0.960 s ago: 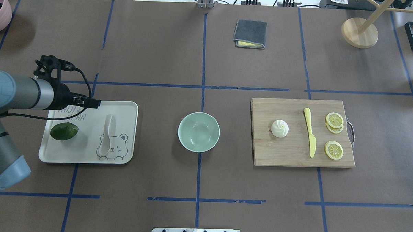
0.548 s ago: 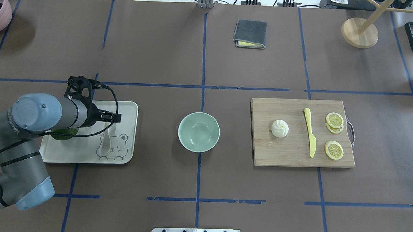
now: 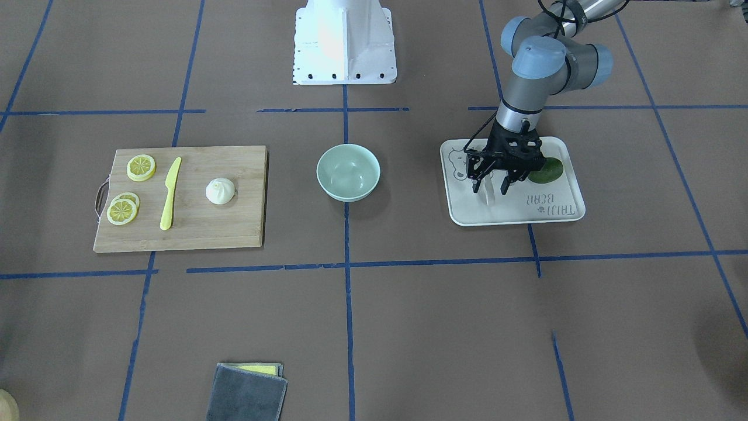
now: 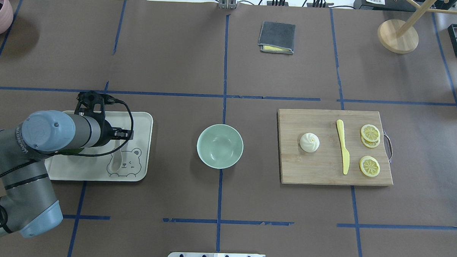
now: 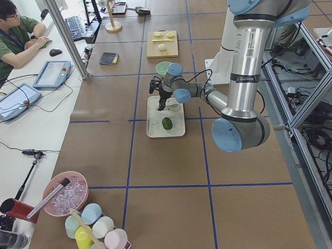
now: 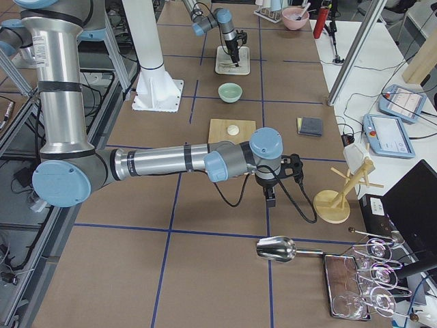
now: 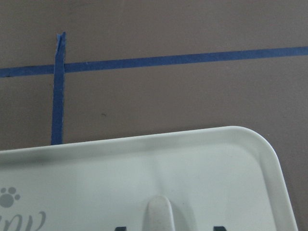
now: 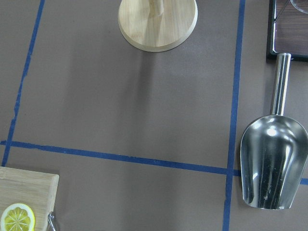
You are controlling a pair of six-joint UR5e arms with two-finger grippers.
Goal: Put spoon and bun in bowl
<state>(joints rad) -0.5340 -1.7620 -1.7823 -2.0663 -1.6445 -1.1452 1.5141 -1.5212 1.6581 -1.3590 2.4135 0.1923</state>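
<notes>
Jaws of the left gripper stand spread and point down, one to each side of the handle of the soup spoon. Nothing is gripped. The left wrist view agrees: the rounded end of the handle sits centred at the bottom edge, with a dark fingertip at either side. How near the tips are to the tray floor cannot be told.

A second ago this gripper was over the tray's far corner on the robot's left, away from the spoon. Half a second ago it had swung in over the handle, and now it has settled astride it, the wrist turned so the jaws cross the handle. The spoon has not moved. It lies flat on the white bear-print tray, with its scoop toward the robot. Beside it the dark green fruit is largely covered by the arm in the overhead view.

The reach looks finished and the grasp looks next: a short descent if needed, then closing on the handle.

The mint-green bowl stands empty between tray and wooden cutting board, unmoved. The steamed bun stays on the board, near the yellow plastic knife and lemon slices. Neither item is in the bowl yet.

The right gripper hangs well off beyond the board's far side; whether it is spread or closed cannot be told.
</notes>
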